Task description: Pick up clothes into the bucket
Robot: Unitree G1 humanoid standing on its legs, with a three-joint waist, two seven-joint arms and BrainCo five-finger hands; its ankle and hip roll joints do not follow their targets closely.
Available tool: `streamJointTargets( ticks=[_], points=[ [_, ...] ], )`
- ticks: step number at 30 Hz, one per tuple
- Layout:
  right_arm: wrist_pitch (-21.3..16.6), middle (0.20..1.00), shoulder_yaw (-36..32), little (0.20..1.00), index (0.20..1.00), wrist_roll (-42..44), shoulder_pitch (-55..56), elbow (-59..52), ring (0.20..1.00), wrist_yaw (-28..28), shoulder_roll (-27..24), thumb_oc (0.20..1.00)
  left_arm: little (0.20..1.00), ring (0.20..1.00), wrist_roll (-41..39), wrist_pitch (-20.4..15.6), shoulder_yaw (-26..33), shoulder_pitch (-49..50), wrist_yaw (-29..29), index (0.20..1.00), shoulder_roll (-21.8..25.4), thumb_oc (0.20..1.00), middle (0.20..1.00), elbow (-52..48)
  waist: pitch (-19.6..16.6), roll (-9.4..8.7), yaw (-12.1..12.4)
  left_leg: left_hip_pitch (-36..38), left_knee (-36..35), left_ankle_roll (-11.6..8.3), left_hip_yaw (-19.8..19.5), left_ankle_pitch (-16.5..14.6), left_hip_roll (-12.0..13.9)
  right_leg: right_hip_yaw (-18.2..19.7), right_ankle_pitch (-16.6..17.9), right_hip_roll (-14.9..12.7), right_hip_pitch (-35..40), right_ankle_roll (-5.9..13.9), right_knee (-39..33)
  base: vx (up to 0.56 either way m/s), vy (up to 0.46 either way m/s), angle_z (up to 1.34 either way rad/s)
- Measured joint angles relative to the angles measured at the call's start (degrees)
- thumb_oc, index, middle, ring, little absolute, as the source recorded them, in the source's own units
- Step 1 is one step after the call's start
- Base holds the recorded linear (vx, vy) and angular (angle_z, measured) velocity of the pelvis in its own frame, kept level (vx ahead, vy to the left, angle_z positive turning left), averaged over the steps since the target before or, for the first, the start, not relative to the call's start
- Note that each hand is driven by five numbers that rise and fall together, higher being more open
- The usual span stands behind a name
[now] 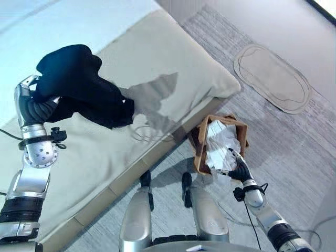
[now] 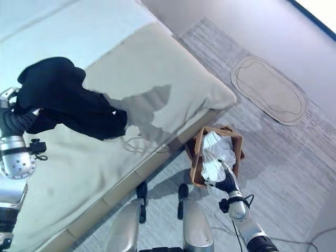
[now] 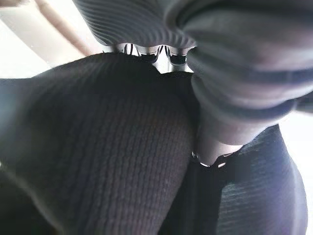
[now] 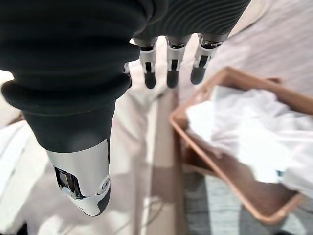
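A black knitted garment (image 1: 79, 84) hangs above the bed, bunched up and drooping to the right. My left hand (image 1: 25, 100) is shut on its left end; in the left wrist view the thumb (image 3: 234, 112) presses over the dark cloth (image 3: 112, 147). On the floor beside the bed stands a brown basket (image 1: 200, 152) with white clothes (image 1: 219, 142) heaped in it. My right hand (image 1: 239, 169) hovers at the basket's near edge, open and holding nothing. The right wrist view has its fingers (image 4: 168, 73) straight above the basket rim (image 4: 210, 169).
The bed's beige cover (image 1: 173, 58) spreads wide, and a pale blue sheet (image 1: 63, 21) lies at its far side. A beige oval mat (image 1: 273, 79) lies on the grey carpet (image 1: 294, 157) beyond the basket.
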Motion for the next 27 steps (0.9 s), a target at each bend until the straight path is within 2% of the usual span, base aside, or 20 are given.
streamJointTargets(
  ticks=[1, 2, 4, 6, 8, 12, 15, 16, 20, 22, 27],
  points=[
    [0.3, 1.000, 0.0, 1.000, 1.000, -0.1, 0.3, -0.6, 1.000, 0.3, -0.1, 1.000, 0.200, 0.200, 0.0, 0.0, 0.1, 0.3, -0.6, 0.200, 0.0, 0.200, 0.200, -0.7, -0.3, 0.28, 0.0, 1.0, -0.8, -0.01, -0.1, 0.2, 0.0, -0.1, 0.1, 0.0, 1.0, 0.03, -0.5, 0.16, -0.052, 0.16],
    [0.4, 1.000, -0.5, 1.000, 1.000, -0.6, 1.5, -1.9, 1.000, 0.9, -0.2, 1.000, 0.200, 0.200, -0.2, -0.3, 0.2, 1.0, -1.9, 0.200, -0.1, 0.200, 0.200, -2.0, -2.1, 0.74, -0.1, 2.9, -2.4, 0.06, -0.2, 0.6, 0.0, -0.6, 0.1, -0.1, 3.0, 0.04, -2.0, 0.12, -0.039, 0.11],
    [0.5, 1.000, -1.0, 1.000, 1.000, -1.3, 3.0, -3.8, 1.000, 1.7, -0.6, 1.000, 0.200, 0.200, -0.7, -1.4, 0.1, 2.7, -3.8, 0.200, -0.2, 0.200, 0.200, -3.1, -7.8, 1.68, 0.0, 4.2, -4.2, 0.11, -0.1, 1.0, 0.1, -0.8, 0.3, 0.1, 4.5, 0.10, -4.2, 0.11, -0.035, 0.03],
    [0.8, 1.000, -1.5, 1.000, 1.000, -1.5, 2.9, -5.0, 1.000, 2.3, -1.0, 1.000, 0.200, 0.200, -1.5, -1.7, 0.1, 3.0, -5.1, 0.200, -0.2, 0.200, 0.200, -3.4, -9.1, 2.24, -0.1, 5.9, -4.9, 0.32, -0.5, 1.2, 0.1, -1.4, 0.6, 0.2, 7.0, 0.23, -6.0, 0.08, -0.024, 0.10],
    [1.5, 1.000, -2.6, 1.000, 1.000, -1.4, 3.5, -9.3, 1.000, 3.4, -1.9, 1.000, 0.200, 0.200, -2.9, -1.8, 0.1, 3.9, -7.4, 0.200, -0.3, 0.200, 0.200, -4.3, -12.2, 2.82, -0.1, 8.2, -6.5, 0.30, -0.8, 1.2, 0.2, -2.2, 1.0, 0.5, 10.1, 0.38, -8.8, 0.11, -0.031, 0.12],
    [0.4, 1.000, -4.6, 1.000, 1.000, 1.9, 3.1, -19.8, 1.000, 6.1, -2.2, 1.000, 0.200, 0.200, -5.1, -2.5, 0.1, 4.7, -10.7, 0.200, -0.2, 0.200, 0.200, -7.3, -15.6, 2.79, 0.0, 11.0, -8.1, 0.23, -0.8, 1.3, 0.6, -2.3, 1.8, 1.1, 13.6, 0.32, -12.1, 0.04, -0.014, 0.02],
    [0.3, 1.000, -4.7, 1.000, 1.000, 5.3, 2.1, -26.1, 1.000, 8.3, -2.5, 1.000, 0.200, 0.200, -7.2, -2.9, -0.1, 4.7, -12.7, 0.200, -0.2, 0.200, 0.200, -8.2, -16.3, 2.80, -0.1, 12.8, -8.6, 0.16, -1.2, 1.3, 0.6, -2.7, 2.0, 1.3, 16.0, 0.27, -13.4, 0.06, -0.022, 0.05],
    [-0.3, 1.000, -4.7, 1.000, 1.000, 7.7, 0.8, -28.9, 1.000, 9.5, -2.2, 1.000, 0.200, 0.200, -7.5, -2.9, -0.5, 4.8, -14.2, 0.200, -0.2, 0.200, 0.200, -8.6, -18.0, 2.73, -0.1, 13.0, -8.9, 0.15, -1.1, 1.3, 0.7, -2.7, 2.0, 1.3, 16.3, 0.26, -13.9, 0.04, -0.029, 0.01],
    [-0.3, 1.000, -2.9, 1.000, 1.000, 15.1, -3.7, -35.9, 1.000, 14.5, -3.9, 1.000, 0.200, 0.200, -9.8, -3.0, -1.6, 4.3, -17.5, 0.200, 0.3, 0.200, 0.200, -11.7, -19.5, 2.66, 0.1, 14.9, -9.9, -0.22, -1.0, 1.5, 0.7, -2.7, 2.3, 1.5, 18.2, 0.22, -15.0, 0.04, -0.023, 0.00],
    [-0.2, 1.000, -1.4, 1.000, 1.000, 17.8, -5.6, -36.8, 1.000, 16.8, -4.3, 1.000, 0.200, 0.200, -11.2, -3.0, -3.2, 4.2, -19.1, 0.200, 0.3, 0.200, 0.200, -12.4, -20.8, 2.55, 0.0, 15.1, -10.3, -0.27, -1.0, 1.6, 0.6, -2.7, 2.4, 1.7, 18.4, 0.20, -15.3, 0.02, -0.010, 0.00],
    [0.4, 1.000, 3.5, 1.000, 1.000, 25.9, -9.1, -37.3, 1.000, 21.1, -3.9, 1.000, 0.200, 0.200, -13.5, -2.9, -8.5, 2.3, -22.4, 0.200, 0.6, 0.200, 0.200, -14.7, -21.0, 2.40, 0.1, 16.1, -10.8, -0.53, -1.0, 1.7, 1.0, -2.7, 2.9, 2.1, 19.8, 0.03, -16.6, 0.00, 0.000, 0.00]
  ],
)
